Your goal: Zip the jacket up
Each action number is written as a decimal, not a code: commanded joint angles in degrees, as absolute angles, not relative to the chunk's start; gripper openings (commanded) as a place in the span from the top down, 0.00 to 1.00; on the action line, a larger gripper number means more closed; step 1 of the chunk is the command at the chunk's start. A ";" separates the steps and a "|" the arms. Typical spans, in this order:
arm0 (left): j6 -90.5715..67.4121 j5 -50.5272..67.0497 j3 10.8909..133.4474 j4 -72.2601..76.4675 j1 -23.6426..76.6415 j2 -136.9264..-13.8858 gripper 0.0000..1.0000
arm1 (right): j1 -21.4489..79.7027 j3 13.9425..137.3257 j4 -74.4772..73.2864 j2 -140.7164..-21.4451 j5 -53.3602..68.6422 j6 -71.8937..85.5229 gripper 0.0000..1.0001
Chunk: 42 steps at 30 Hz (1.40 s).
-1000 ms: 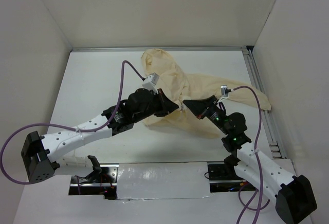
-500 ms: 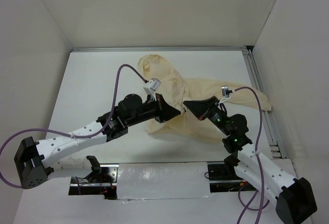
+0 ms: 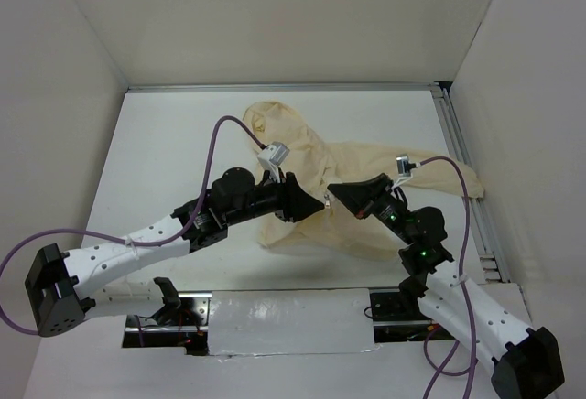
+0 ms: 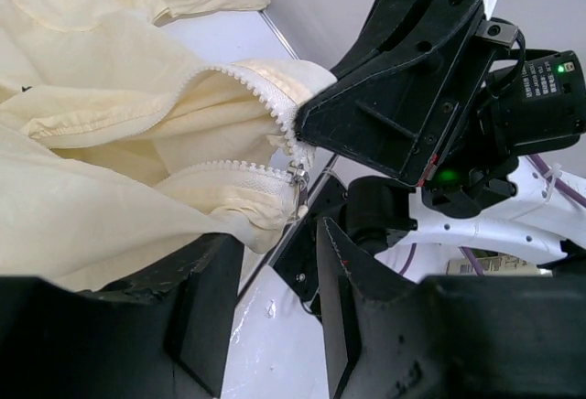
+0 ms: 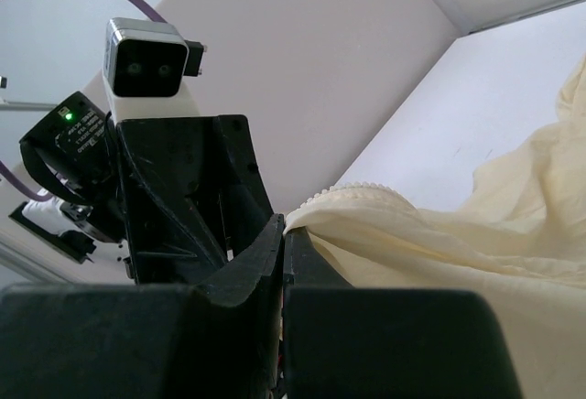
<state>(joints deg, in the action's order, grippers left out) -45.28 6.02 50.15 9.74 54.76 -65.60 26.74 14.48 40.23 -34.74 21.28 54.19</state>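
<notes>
Fingers (image 4: 206, 312) of the left gripper (image 4: 277, 239) stand spread, with nothing caught between them; the slider (image 4: 298, 177) hangs just past their tips, apart from both. Pressed together, the right gripper (image 5: 284, 234) pinches the jacket (image 3: 366, 166) at its edge, right where a row of teeth (image 4: 261, 88) ends, and holds that corner up off the table (image 3: 174, 143).

From above, the jacket lies bunched in the middle and right of the table, one sleeve trailing toward the right rail, and its near edge is lifted to the two grippers, which meet close together over it.

As for progress, the zip looks barely begun. Both rows of teeth come together at the slider, so it seems seated on both sides, but beyond it they part widely and the front gapes open. By my reading the whole pull is left: take hold of the slider, keep the hem taut with the right gripper, and run the slider along the teeth toward the collar.
</notes>
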 commanded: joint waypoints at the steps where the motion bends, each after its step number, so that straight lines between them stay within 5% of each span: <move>1: -45.00 6.06 51.77 12.65 54.76 -64.78 0.51 | 26.63 16.17 40.87 -34.28 22.59 53.88 1.00; 11: -44.91 7.03 51.33 16.25 54.67 -66.36 0.55 | 26.72 14.94 45.70 -36.47 23.82 57.74 1.00; 18: -45.88 6.59 48.52 20.30 54.40 -65.31 0.82 | 26.81 14.41 45.53 -35.60 23.38 58.27 1.00; 28: -45.00 8.43 48.51 22.24 54.32 -66.18 0.77 | 27.86 14.85 44.38 -36.12 23.38 57.39 1.00; 33: -42.72 11.16 47.46 25.39 54.32 -66.80 1.00 | 28.39 14.68 45.35 -36.39 22.33 58.35 1.00; 42: -40.08 15.55 44.48 24.70 54.40 -67.32 1.00 | 28.30 18.01 45.19 -37.09 15.73 63.36 1.00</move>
